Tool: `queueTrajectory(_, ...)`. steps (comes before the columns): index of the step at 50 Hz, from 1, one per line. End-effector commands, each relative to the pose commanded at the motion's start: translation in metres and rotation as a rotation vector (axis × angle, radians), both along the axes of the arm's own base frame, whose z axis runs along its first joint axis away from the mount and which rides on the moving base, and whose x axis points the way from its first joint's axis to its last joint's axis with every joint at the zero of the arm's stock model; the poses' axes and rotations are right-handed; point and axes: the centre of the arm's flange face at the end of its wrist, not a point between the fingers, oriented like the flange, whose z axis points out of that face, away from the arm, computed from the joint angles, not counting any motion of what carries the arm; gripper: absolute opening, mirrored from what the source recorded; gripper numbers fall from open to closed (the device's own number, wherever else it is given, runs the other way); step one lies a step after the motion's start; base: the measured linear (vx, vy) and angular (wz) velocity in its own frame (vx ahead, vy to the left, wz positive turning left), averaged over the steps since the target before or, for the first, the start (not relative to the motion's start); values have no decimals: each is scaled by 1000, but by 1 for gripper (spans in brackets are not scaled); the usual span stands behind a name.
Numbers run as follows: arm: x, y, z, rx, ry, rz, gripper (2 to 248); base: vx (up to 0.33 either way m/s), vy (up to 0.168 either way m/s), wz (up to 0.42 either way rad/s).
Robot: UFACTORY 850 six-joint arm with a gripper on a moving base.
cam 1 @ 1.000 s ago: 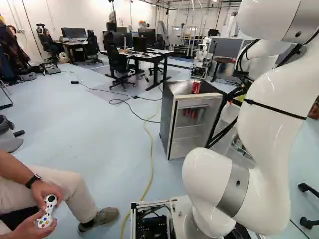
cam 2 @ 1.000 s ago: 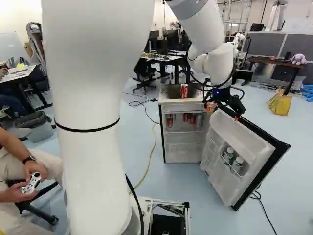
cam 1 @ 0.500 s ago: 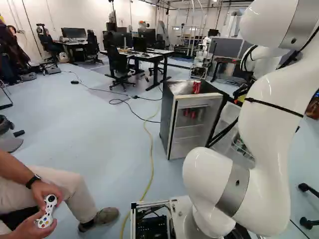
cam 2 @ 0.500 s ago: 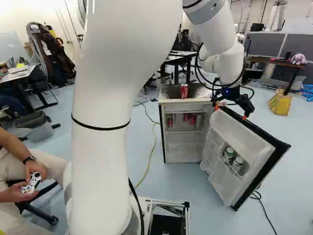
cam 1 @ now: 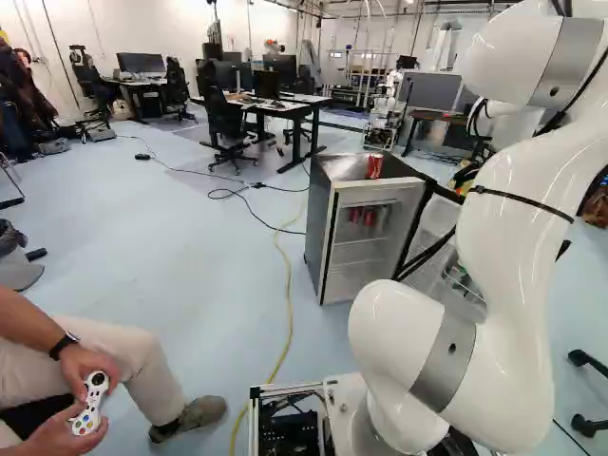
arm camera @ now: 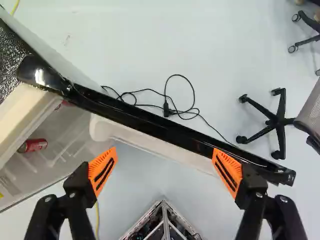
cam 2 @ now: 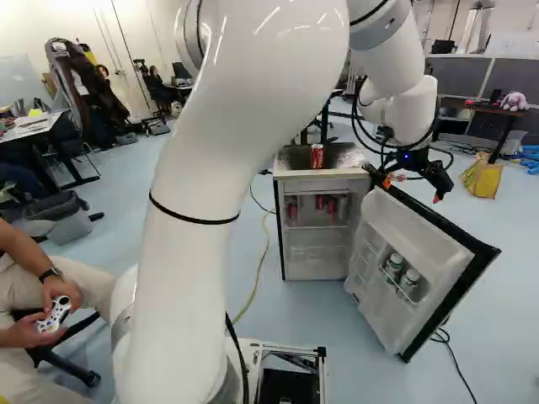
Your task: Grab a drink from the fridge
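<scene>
The fridge (cam 1: 320,223) is opened: its door (cam 2: 408,240) is swung wide, and the shelves are exposed. That much of the task can be counted as done; the drink itself is yet to be taken. Several cans (cam 2: 331,205) are seen on the upper shelf inside, one red can (arm camera: 36,145) being shown near the open front in the wrist view. Another can (cam 2: 317,156) is stood upright on top of the fridge, and two bottles (cam 2: 402,273) are held in the door rack. Which of these is wanted cannot be told, though one from inside is suggested by the task.

The fingers (arm camera: 103,171) are spread wide, with nothing gripped; they are held by the top edge of the door, off to one side of the shelves. Whether the door is touched cannot be told. The door should be cleared first, then the shelf reached, a can gripped and drawn out without its neighbours being knocked.
</scene>
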Motion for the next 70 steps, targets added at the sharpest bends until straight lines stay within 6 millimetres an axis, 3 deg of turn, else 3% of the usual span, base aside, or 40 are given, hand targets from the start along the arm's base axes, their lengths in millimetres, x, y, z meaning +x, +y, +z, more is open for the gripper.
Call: queueTrajectory(70,25,-123,-12,-94,-78,-82,247,0,0,0)
